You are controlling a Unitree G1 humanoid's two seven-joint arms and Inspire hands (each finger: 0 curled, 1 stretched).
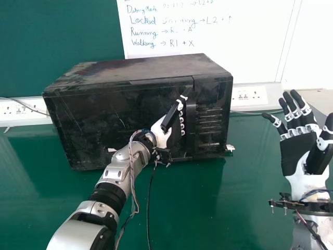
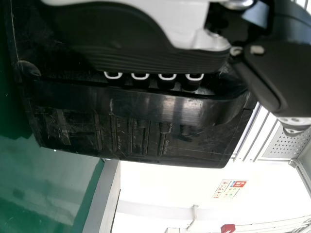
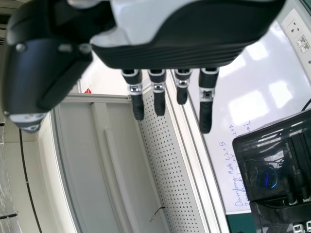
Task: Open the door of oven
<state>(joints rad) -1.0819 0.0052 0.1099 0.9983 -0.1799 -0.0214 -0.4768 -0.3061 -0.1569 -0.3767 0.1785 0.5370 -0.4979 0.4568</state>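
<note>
"Silver and black, the left arm (image 1: 86, 229) comes in closest. What's it leading to?"

"To the left hand (image 1: 161, 133), right up at the oven (image 1: 104, 104). That's a black, boxy thing sitting on the green table (image 1: 197, 208), its top dull and patchy, its front scratched."

"Is the door (image 1: 93, 120) open?"

"Closed, flush with the slatted control panel (image 1: 210, 125). Between them stands the upright handle (image 1: 191, 122)."

"And how does the hand meet it?"

"From the door side. Its fingers lie side by side and run in behind the handle, and the thumb (image 1: 170, 115) stands apart, slanting up in front of the door. Most of the oven's door stretches off to the left of that hand."

"What about the right hand (image 1: 296, 151)?"

"Open, fingers spread, touching nothing. The oven is well apart from it, over to its left."
</note>
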